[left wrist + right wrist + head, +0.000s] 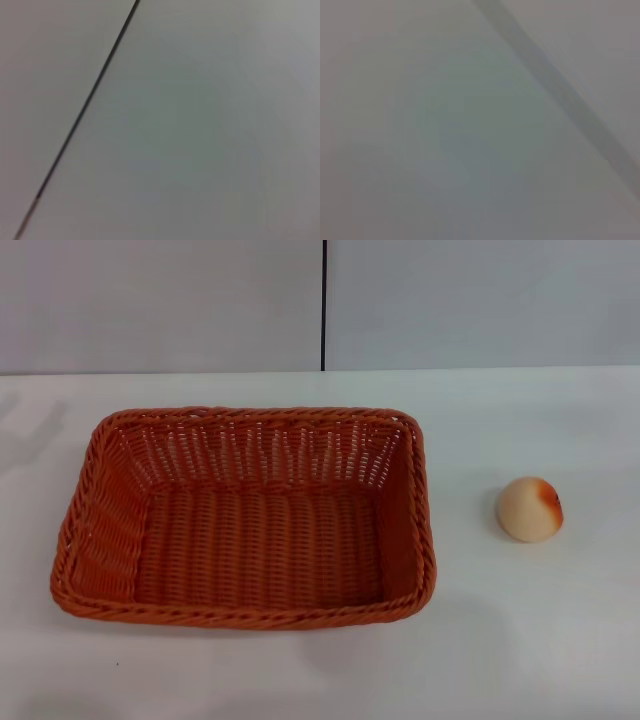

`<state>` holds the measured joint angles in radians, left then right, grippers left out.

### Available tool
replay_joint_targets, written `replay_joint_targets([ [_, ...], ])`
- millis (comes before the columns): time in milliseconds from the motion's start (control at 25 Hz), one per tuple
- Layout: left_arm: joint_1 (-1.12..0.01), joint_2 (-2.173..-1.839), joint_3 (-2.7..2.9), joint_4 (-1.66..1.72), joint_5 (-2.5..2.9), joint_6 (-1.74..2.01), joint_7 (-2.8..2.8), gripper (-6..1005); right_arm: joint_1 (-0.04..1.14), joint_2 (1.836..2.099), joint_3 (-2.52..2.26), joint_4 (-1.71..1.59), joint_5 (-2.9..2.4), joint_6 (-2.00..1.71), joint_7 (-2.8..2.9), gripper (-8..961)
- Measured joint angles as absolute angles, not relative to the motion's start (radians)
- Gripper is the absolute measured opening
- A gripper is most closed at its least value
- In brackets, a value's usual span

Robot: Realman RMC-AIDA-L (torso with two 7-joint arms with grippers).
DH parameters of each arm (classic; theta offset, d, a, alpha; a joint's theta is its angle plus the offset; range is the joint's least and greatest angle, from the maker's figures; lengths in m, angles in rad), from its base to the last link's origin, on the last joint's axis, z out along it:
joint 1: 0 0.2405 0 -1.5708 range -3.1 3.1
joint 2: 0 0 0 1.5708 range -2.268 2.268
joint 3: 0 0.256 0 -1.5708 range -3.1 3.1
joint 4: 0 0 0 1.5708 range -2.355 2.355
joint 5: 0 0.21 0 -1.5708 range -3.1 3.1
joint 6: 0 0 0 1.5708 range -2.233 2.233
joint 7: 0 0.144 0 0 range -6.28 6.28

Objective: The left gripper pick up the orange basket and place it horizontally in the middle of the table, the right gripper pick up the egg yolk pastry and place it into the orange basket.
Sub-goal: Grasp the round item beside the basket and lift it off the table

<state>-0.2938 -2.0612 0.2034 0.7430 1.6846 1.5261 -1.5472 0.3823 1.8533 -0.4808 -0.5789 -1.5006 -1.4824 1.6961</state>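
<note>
My basket point(245, 525) sits flat on the white table point(520, 640), long side across, a little left of the middle. The pastry point(530, 508) lies on the table to its right, apart from it. Neither of my grippers shows; both wrist cameras face only a grey wall.

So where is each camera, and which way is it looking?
Head view: sits up on the robot's head, looking forward and down at the table, the basket and the pastry; no arm shows.
Left wrist view: on the left arm, facing a plain grey wall with a thin dark seam; no fingers show.
Right wrist view: on the right arm, facing a grey wall with a blurry band; no fingers show.
Shared: both wrist views show only wall, nothing on the table.
</note>
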Motion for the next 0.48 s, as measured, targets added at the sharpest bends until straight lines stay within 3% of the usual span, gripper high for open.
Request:
replay_joint_targets([
  [40,-0.294,-2.061,0.203,0.743,1.685,1.526,-1.547,799,0.382,1.853,-0.481,-0.579,-1.501,-1.482,1.696,727],
  [200,-0.323,-2.066,0.203,0.618,1.607,1.546,-1.347,799,0.509,1.792,-0.466,-0.713,-1.905,-1.667,1.891,727],
  [400,-0.350,-2.065,0.200,0.512,1.554,1.597,-1.170,799,0.669,1.761,-0.510,-0.722,-2.245,-1.771,1.983,727],
  [480,-0.356,-2.067,0.200,0.491,1.543,1.616,-1.122,799,0.693,1.763,-0.525,-0.723,-2.303,-1.777,1.994,727],
])
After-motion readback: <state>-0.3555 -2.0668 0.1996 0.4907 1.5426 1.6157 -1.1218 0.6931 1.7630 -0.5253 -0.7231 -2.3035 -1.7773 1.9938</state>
